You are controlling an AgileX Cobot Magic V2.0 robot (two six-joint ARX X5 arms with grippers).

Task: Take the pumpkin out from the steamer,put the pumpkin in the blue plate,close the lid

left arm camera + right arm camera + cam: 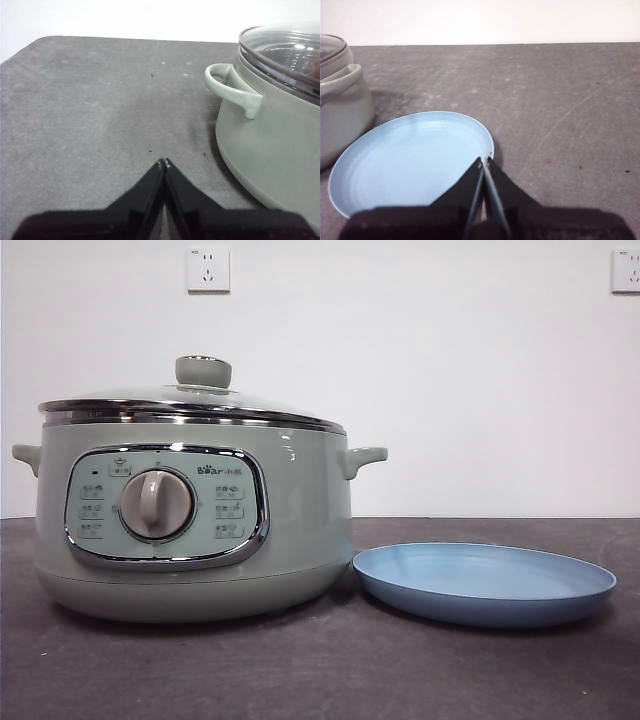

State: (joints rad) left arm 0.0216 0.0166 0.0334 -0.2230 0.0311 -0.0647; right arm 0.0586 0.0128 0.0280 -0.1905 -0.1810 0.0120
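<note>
The sage-green steamer (190, 510) stands at the left of the front view with its glass lid (190, 400) on, green knob on top. The pumpkin is hidden; I cannot see it through the lid. The blue plate (485, 580) lies empty on the table, right of the steamer. My left gripper (164, 162) is shut and empty, over bare table beside the steamer (270, 135) and its side handle. My right gripper (486, 159) is shut and empty, above the near rim of the blue plate (405, 160). Neither arm shows in the front view.
The dark grey table (320, 670) runs to a white wall with two power sockets (208, 268). In the right wrist view the steamer's handle (342, 77) sits close to the plate's edge.
</note>
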